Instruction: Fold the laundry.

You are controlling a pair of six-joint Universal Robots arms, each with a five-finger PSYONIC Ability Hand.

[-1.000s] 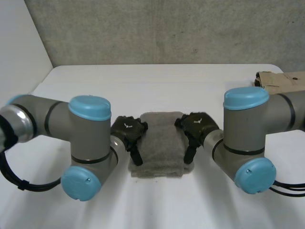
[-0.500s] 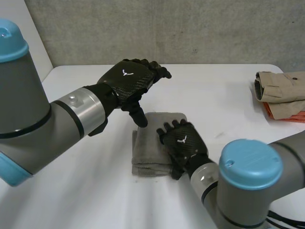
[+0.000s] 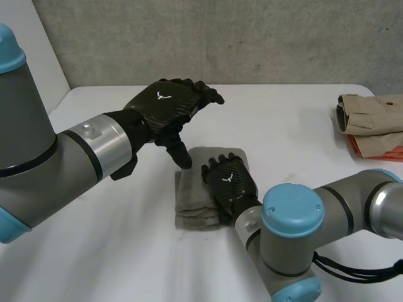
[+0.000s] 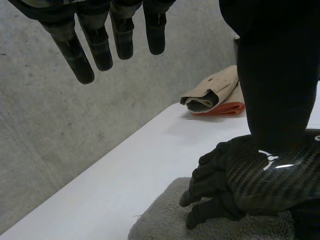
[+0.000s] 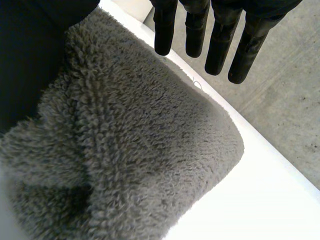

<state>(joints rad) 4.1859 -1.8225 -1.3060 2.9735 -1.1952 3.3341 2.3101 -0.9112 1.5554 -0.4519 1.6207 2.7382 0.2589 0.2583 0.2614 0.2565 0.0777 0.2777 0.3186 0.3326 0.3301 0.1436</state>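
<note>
Nearest you, the grey towel lies on the white table, just ahead of your right arm's elbow. It is already doubled into a thick, squarish packet of several layers. Your right hand rests palm down on top of it, toward its right side. The fingers are loose and stretched toward the far edge, pressing the pile but closed round no cloth.

Judge the towel as light, soft and springy. The deep fleece should cling to itself, so the layers are unlikely to slip apart. The bulk will probably puff open once the weight comes off, though, and the whole packet may skate on the smooth tabletop. If you lift it, take it at a folded edge or slide fingers under both sides. Catch every layer, not just the top flap.

A little farther out, your left hand hovers above the table over the towel's far left corner. Its fingers are straight and empty, and the thumb points down at the cloth.

Well apart, at the table's far right, a folded tan garment sits on an orange one.
</note>
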